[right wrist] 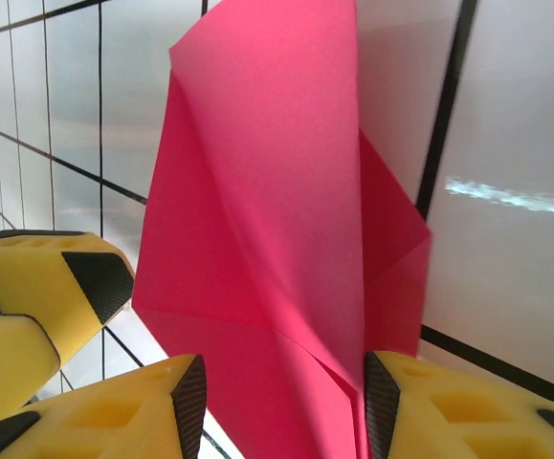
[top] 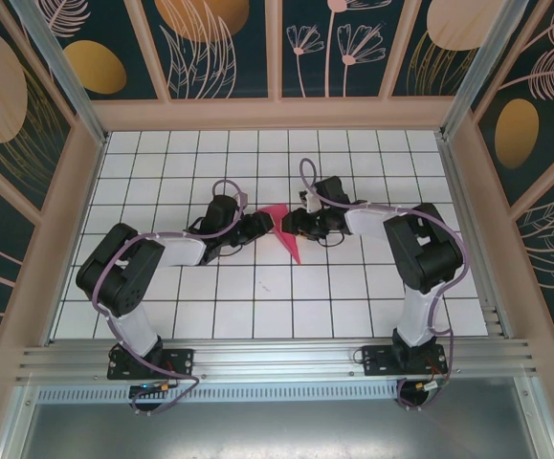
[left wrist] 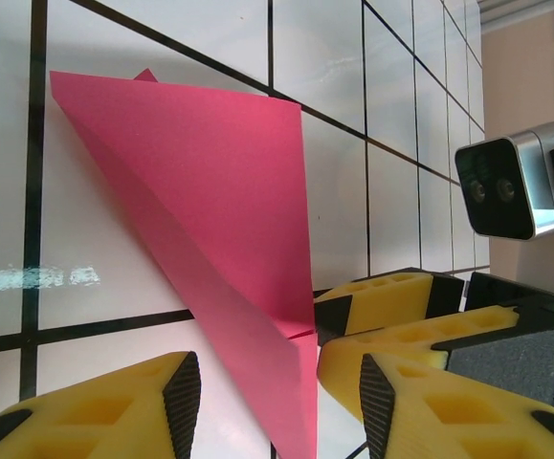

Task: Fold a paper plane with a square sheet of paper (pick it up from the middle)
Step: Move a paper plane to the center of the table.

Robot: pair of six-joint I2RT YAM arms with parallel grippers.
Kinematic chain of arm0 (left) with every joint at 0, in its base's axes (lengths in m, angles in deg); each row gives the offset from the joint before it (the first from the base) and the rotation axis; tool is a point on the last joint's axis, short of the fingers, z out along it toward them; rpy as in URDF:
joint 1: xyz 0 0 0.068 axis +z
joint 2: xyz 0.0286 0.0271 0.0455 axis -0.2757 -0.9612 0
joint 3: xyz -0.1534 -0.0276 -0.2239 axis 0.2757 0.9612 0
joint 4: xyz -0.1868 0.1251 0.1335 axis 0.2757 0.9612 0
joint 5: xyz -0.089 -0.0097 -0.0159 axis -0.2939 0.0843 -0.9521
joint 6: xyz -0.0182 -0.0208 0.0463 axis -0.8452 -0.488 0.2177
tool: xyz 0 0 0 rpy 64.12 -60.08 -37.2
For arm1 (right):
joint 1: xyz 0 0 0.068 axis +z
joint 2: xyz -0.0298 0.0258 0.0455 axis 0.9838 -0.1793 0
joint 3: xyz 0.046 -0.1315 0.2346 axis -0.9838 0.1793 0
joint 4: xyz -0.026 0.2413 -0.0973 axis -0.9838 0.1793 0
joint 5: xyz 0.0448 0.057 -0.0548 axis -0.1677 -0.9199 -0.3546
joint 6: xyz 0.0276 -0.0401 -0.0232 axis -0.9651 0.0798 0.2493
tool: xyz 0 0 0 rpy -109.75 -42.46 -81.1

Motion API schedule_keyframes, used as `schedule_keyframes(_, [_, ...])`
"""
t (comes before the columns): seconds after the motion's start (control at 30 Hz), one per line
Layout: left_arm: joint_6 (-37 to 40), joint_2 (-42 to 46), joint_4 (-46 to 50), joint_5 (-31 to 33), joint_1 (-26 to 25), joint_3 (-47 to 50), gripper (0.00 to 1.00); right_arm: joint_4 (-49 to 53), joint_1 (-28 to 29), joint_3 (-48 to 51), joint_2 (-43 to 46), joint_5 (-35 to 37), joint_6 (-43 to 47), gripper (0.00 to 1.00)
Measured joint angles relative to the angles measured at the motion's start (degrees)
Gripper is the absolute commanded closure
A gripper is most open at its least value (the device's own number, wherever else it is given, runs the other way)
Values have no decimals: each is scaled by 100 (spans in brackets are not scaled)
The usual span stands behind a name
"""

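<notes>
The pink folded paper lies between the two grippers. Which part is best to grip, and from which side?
Probably the raised centre crease of the folded paper, near its wide far end, coming from above with one finger on each side. The flaps lift off the table there, so fingers can close on them; the narrow near tip looks flatter.

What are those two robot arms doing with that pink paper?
They are folding it into a paper plane. The pink paper is already creased into a pointed shape in the middle of the tiled table. The left gripper and the right gripper meet at it from opposite sides. Each has its fingers open with part of the paper between them, so neither is pinching it right now.
</notes>
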State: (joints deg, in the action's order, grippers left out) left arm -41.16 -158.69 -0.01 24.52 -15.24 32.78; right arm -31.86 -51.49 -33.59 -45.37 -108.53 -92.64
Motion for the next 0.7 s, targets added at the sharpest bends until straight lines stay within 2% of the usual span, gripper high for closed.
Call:
schedule_keyframes(0.13, [0, 0, 0, 2, 0, 0, 50, 24, 87, -31, -66, -20, 48, 51])
schedule_keyframes(0.37, [-46, 52, -4, 254, 0, 208, 51, 293, 337, -229, -76, 201, 175, 63])
schedule_keyframes(0.7, [-302, 1058, 92, 1360, 0, 855, 52, 1189, 1185, -1034, -341, 1768, 291, 72])
